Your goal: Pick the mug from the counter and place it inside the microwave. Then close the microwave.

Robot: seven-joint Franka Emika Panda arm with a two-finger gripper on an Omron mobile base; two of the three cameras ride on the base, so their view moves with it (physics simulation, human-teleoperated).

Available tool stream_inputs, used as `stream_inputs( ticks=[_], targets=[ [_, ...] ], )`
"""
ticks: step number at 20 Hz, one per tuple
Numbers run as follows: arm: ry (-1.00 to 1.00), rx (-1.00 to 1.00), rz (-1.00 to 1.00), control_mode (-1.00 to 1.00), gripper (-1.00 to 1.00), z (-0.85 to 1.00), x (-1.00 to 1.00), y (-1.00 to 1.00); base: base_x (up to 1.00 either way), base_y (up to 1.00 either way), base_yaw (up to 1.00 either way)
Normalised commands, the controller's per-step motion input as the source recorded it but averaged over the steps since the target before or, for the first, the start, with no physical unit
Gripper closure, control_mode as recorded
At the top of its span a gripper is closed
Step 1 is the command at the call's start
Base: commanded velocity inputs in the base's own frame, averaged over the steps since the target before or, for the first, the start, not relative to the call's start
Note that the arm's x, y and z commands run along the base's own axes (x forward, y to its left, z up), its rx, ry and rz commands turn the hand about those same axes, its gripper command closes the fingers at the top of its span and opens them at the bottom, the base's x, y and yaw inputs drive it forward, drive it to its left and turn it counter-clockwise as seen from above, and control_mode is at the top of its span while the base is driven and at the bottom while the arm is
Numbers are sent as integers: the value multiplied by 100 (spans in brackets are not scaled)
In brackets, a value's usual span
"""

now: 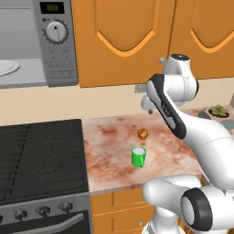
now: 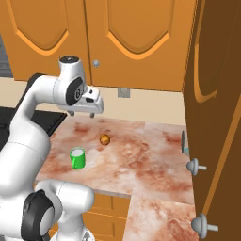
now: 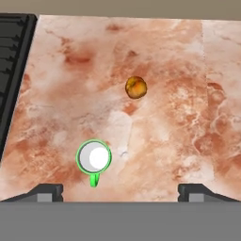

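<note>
Nearest, front edge of counter (image 1: 114, 169): pinkish-beige, mottled red-brown, atop orange drawers (image 1: 123, 205).

Mug (image 1: 138, 156): bright green, white inside, upright on the counter near its front edge, handle turned toward the front. Seen from above in the hand view (image 3: 94, 157), between and beyond the two fingertips, nearer the left one, touching neither.

Tool (image 3: 120, 190): jaws spread wide, empty, nothing between the dark fingertips (image 3: 47, 190). Held high above the counter, pointed downward, at the end of the white arm (image 1: 169, 109); in the right base view (image 2: 87, 113) it hangs above the counter's back part, well apart from the mug.

Orange-brown round lump (image 1: 143, 134): on the counter behind the mug, a little to its right, apart from it; also in the hand view (image 3: 136, 87) and right base view (image 2: 104, 139).

Stove top (image 1: 41, 155): black, ridged, left of the counter, flush against it; knobs (image 1: 43, 211) along its front.

Small potted plant (image 1: 218, 111): at the counter's right rear.

Wall behind: beige strip with a grey outlet (image 2: 124, 92).

Wall cabinets (image 1: 137, 36): orange, arched panels, small round knob (image 1: 161, 60).

Microwave (image 1: 57, 41): grey, up at left above the stove, door open, white turntable plate (image 1: 7, 67) visible inside, round white dial (image 1: 56, 32), small display (image 1: 52, 7) above it.

Tall orange door (image 2: 216, 103): at right, two grey knobs (image 2: 194, 166).
</note>
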Motion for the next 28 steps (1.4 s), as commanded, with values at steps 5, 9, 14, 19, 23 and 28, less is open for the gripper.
stream_inputs(
  ticks=[5,9,14,19,23,28],
  targets=[
    [0,0,0,-100,-100,-56,-3,19,0,0,0],
    [1,0,0,-100,-100,-48,0,22,0,0,0],
    [0,0,0,-100,-100,-44,-4,28,0,0,0],
    [0,2,-6,-100,-100,-38,-16,28,0,0,0],
    [0,2,-12,-100,-100,-30,-30,19,0,0,0],
    [0,1,-22,-100,-100,-15,-36,3,0,0,0]
  ],
)
